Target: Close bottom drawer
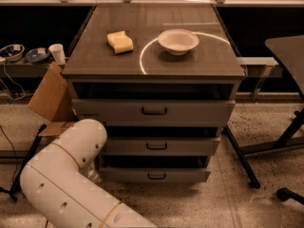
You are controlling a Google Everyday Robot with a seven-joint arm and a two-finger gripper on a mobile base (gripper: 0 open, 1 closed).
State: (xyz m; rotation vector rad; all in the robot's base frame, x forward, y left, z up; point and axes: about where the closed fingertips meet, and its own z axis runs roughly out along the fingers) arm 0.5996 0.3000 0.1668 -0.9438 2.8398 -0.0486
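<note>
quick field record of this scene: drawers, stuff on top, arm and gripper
bottom drawer: lowest of three, pulled out a little, dark gap above its front, not yet closed
middle drawer: also slightly out
top drawer: also out, dark gap above
cabinet top: yellow sponge on the left, white bowl on the right, apart
arm: white elbow at lower left, in front of the cabinet's left corner
gripper: not in view
</note>
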